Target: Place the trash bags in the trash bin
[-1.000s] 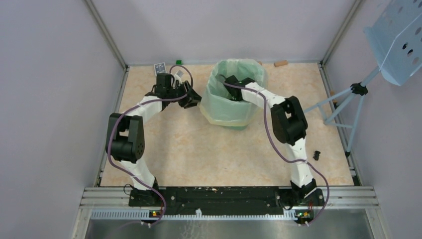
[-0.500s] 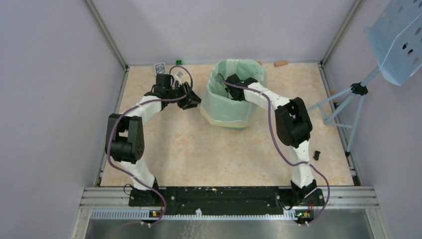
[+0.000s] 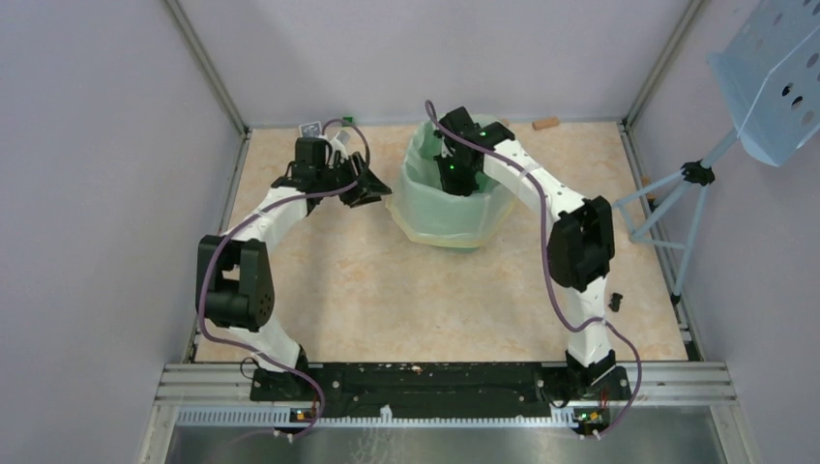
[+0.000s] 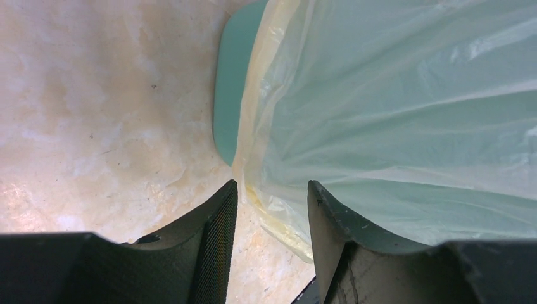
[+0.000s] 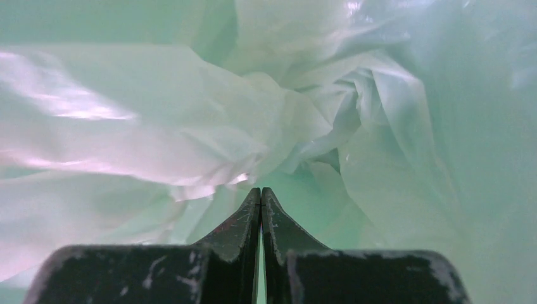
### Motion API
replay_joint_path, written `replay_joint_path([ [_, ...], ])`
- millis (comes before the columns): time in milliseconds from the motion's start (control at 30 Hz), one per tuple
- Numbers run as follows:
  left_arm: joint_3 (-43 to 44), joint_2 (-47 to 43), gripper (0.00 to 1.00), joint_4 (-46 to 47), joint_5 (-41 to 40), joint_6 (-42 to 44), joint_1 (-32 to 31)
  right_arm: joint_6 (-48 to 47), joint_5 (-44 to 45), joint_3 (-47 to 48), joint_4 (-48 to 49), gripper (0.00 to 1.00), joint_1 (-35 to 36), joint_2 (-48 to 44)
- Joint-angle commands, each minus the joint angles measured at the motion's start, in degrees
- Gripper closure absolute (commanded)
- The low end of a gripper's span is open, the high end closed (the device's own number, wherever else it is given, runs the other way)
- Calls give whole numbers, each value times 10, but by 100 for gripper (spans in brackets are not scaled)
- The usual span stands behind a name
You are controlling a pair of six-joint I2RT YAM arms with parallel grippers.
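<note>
The mint-green trash bin [image 3: 465, 243] stands at the back middle of the table. The pale-yellow trash bag [image 3: 423, 209] is draped over its mouth and down its outer walls, and lines the inside. My left gripper [image 3: 378, 191] is open at the bin's left side. In the left wrist view the bag's yellow rim band [image 4: 278, 215] hangs between its fingers [image 4: 218, 228], next to the bare bin wall [image 4: 227, 95]. My right gripper [image 3: 453, 182] points down inside the bin. In the right wrist view it [image 5: 261, 190] is shut, amid crumpled bag plastic [image 5: 158, 107].
A small green block [image 3: 346, 120], a card [image 3: 310, 128] and a brown piece [image 3: 545, 123] lie along the back wall. A small black object [image 3: 614, 302] lies at the right edge. A blue tripod stand [image 3: 682, 188] with a perforated panel [image 3: 774, 77] is at the right.
My right arm has raised its wrist toward the back of the bin, so the gripper now points steeply down into it. My left arm has shifted slightly back.
</note>
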Motion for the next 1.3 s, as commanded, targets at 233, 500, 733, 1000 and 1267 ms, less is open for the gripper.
replay_joint_path([
  [233, -14, -99, 50, -4, -34, 38, 3, -17, 8, 79, 34, 93, -7, -103],
  [500, -19, -156, 49, 2, -45, 29, 2, -29, 37, 41, 71, 98, -25, -182],
  [733, -38, -216, 47, 27, -49, -1, 1, -20, 38, -78, 184, 94, -31, -313],
  [1000, -89, -299, 42, 28, -85, 7, -9, -10, 128, -401, 391, 51, -31, -573],
  [1267, -189, -373, 1, -1, -153, 1, -15, -31, 219, -733, 538, 18, -31, -837],
])
